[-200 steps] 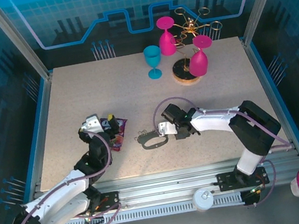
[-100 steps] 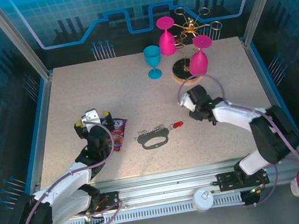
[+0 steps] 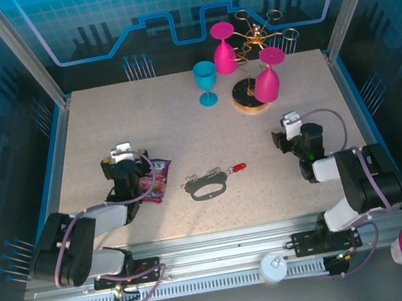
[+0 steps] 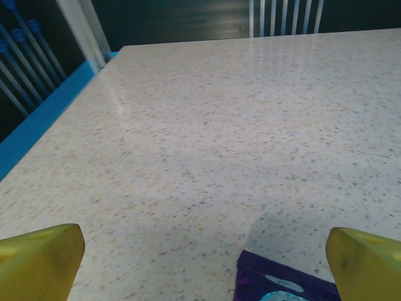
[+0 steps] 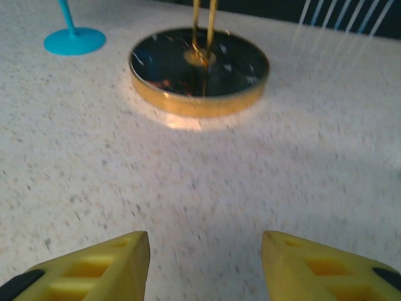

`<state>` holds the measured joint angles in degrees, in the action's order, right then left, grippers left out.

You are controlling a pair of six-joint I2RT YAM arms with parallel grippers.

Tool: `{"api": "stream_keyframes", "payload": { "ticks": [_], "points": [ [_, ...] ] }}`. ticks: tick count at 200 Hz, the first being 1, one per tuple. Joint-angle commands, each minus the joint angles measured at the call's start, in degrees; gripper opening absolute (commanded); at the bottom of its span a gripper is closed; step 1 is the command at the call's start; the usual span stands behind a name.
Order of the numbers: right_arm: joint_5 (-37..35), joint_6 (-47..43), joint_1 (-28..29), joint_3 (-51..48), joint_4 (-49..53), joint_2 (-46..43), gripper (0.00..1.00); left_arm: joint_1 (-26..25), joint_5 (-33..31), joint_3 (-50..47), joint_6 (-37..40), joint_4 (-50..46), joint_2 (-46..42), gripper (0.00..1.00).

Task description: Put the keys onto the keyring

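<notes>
Speckled beige table point(image 3: 105, 128) inside a blue-lit enclosure, seen from above and from both wrists.

**Change.** A second ago the right arm was stretched low over the keyring point(image 3: 207, 189). It has since drawn back towards its base. The right gripper point(image 5: 207, 266) now faces the glass rack point(image 3: 255, 33), its yellow fingers point(image 5: 88, 266) apart with nothing between them. The left gripper point(image 4: 203, 262) has moved lower. Its jaws stand wide and empty, just beside the purple snack packet point(image 3: 158, 181).

**Position of the task's things.** The keyring lies free near the middle of the table, well apart from both grippers. The keys point(image 3: 236, 168) lie at the right end of its wire rings point(image 3: 205, 175), touching or nearly so. At this size it cannot be told whether the key is threaded on.

**Reading.** With the right arm withdrawn and nothing held, the work on the ring appears to have been let go, either finished or paused.

**Materials and shapes.**
- Keyring: a dark grey, flat oval loop trailing a row of thin silver rings.
- Keys: a small silver metal piece joined to a red plastic tag.
- Rack: gold wire rising from a round base point(image 5: 199, 69) with a dark, glossy top and a gold rim.
- Also present: pink glasses point(image 3: 224, 48) hanging upside down and a teal goblet point(image 3: 206, 82) standing upright.
</notes>
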<state>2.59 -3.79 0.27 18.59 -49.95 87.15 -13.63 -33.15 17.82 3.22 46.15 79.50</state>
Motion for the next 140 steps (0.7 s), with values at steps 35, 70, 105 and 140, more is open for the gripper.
{"api": "stream_keyframes", "payload": {
  "ticks": [35, 70, 105, 140],
  "points": [
    [6.09, 4.55, -1.12, 1.74, -6.0, 1.06, 0.53, 6.16, 12.83, -2.33, 0.39, 18.89, 7.5, 0.99],
    [4.95, 5.14, -1.21, 1.54, -6.47, 1.13, 0.54, 7.39, 12.59, -2.44, -1.31, 21.1, 10.48, 0.99],
    [4.0, 5.85, -1.41, 1.45, -6.5, 1.18, 0.56, 8.0, 13.05, 1.05, -1.75, 14.67, 10.54, 0.99],
    [3.83, 5.9, -1.42, 1.72, -6.13, 1.18, 0.58, 8.16, 13.46, 1.68, -1.92, 13.5, 10.59, 0.99]
  ]
}}
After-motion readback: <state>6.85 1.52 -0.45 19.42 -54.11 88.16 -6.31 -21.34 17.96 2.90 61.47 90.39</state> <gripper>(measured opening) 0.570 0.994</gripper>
